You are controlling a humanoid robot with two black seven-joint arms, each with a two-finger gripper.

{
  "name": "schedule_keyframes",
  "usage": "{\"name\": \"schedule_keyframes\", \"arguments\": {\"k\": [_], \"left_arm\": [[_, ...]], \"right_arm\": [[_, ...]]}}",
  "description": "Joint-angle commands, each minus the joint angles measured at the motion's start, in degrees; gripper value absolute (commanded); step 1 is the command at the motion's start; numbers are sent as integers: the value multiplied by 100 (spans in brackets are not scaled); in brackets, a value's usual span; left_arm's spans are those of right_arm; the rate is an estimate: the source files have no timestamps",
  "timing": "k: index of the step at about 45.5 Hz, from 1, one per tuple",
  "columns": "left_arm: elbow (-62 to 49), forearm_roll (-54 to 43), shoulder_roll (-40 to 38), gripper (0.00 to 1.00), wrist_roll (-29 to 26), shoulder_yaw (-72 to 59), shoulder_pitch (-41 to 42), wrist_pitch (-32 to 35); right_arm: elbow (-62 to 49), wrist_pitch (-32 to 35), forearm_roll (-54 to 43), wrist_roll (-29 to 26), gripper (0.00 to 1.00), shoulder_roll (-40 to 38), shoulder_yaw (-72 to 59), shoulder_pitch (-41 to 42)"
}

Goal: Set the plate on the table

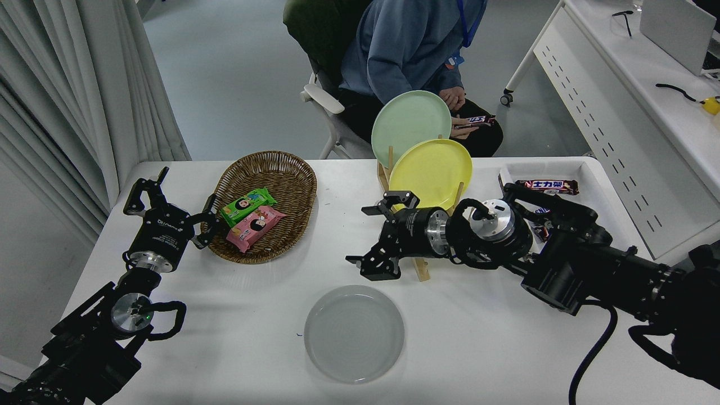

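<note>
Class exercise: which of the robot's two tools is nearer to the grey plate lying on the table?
Right. The right tool hangs open just beyond the plate, toward the wooden rack. The left tool is parked far off beside the wicker basket.

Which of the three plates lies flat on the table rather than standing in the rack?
The pale grey plate; the yellow plate and green plate stand on edge in the wooden rack.
</note>
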Motion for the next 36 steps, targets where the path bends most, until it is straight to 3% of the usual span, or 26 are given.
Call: {"name": "schedule_keyframes", "arguments": {"k": [1,6,17,25,36], "left_arm": [[3,0,0,100,0,-2,0,7],[3,0,0,100,0,7,0,-2],[3,0,0,100,0,7,0,7],[-6,0,0,100,0,-2,0,7],[3,0,0,100,0,7,0,7]], "right_arm": [[9,342,-1356,1629,100,-274,707,9],[36,378,-1418,2236,100,-423,777,18],[9,439,-2226,2457,100,-669,1400,-324],[-280,1651,-2780,2509,100,-766,2472,-940],[-966,2144,-3000,2992,100,-546,3211,-1467]]}}
